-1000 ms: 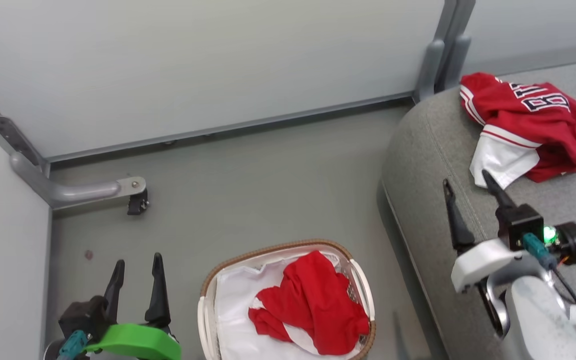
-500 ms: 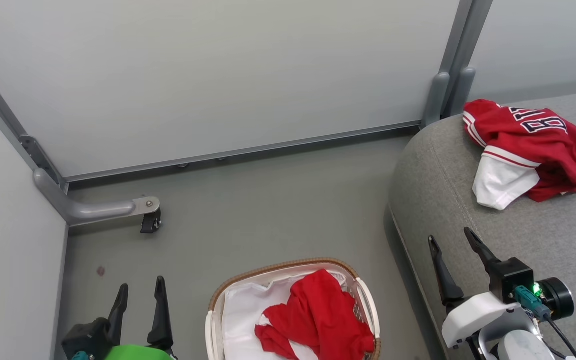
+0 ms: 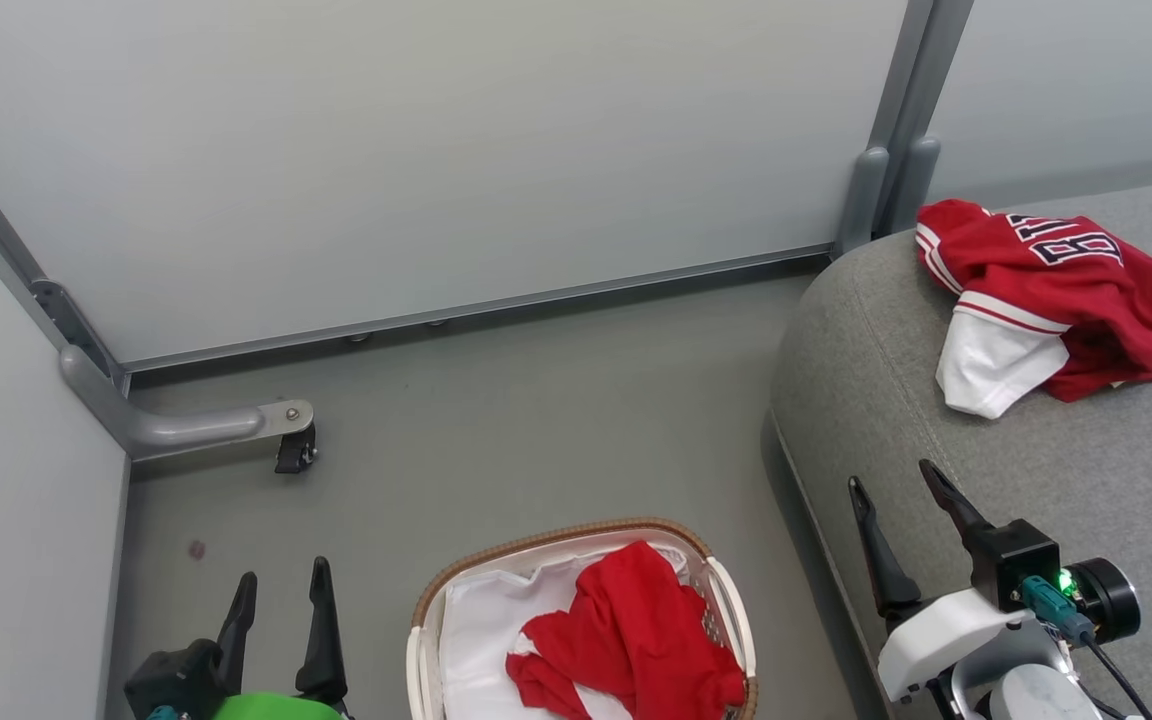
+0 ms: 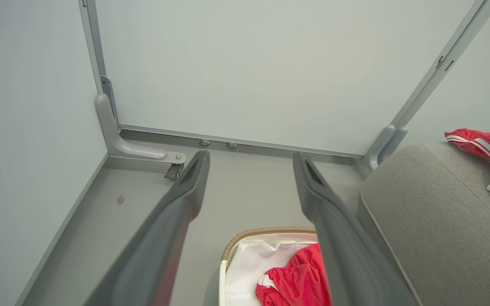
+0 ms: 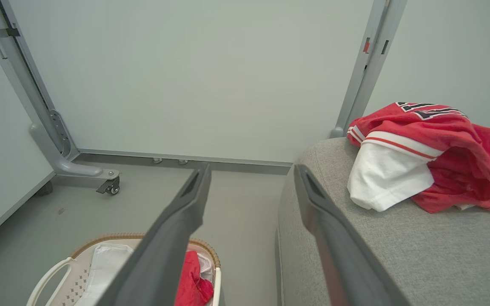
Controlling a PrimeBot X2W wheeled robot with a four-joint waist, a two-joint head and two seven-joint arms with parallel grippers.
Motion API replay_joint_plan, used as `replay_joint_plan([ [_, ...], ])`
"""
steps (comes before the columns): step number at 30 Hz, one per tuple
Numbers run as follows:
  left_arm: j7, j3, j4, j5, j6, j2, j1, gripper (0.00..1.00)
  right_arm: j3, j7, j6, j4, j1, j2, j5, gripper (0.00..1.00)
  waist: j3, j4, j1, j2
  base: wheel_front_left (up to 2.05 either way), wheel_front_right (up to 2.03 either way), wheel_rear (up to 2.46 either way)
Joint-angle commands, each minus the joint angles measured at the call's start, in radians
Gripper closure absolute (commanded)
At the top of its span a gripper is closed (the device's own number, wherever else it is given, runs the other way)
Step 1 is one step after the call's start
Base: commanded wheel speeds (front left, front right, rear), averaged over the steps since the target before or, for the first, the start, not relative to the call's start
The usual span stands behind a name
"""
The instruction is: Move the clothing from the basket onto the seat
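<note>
The red jersey (image 3: 1056, 295) with a white sleeve and dark lettering lies crumpled on the grey seat (image 3: 936, 430) at the right; the right wrist view shows the jersey (image 5: 432, 157) on the seat (image 5: 398, 255) too. A plain red shirt (image 3: 631, 640) rests in the white basket (image 3: 556, 540) with the brown rim, on a white liner (image 3: 481, 630), at the bottom centre. My right gripper (image 3: 894, 480) hovers open over the seat's front edge, well short of the jersey. My left gripper (image 3: 281, 585) stands open at the lower left, left of the basket, holding nothing.
Pale partition panels close off the back and left, with a grey post (image 3: 886, 170) by the seat and a grey foot with a caster (image 3: 291, 450) on the floor. Smooth grey floor (image 3: 536, 400) lies between panels, basket and seat.
My right gripper has drawn back from the jersey down and slightly left, empty. The camera tilted, shifting the whole picture downward. The jersey stays on the seat; the shirt stays in the basket.
</note>
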Motion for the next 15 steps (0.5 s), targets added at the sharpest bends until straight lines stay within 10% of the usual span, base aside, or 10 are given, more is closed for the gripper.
replay_joint_plan([
  [1,-0.001,0.002,0.001,0.006,0.005,0.001,0.012,0.00,0.002,0.000,-0.001,-0.003,0.001,-0.004,0.004,0.00,0.001,-0.001,0.0001,0.0000,0.00,0.00,0.00],
  [15,-0.001,-0.006,0.003,0.020,-0.006,0.001,0.012,0.00,0.010,0.000,-0.001,-0.019,0.007,-0.003,0.016,0.00,0.013,-0.008,0.0001,0.0000,0.00,0.00,0.00],
])
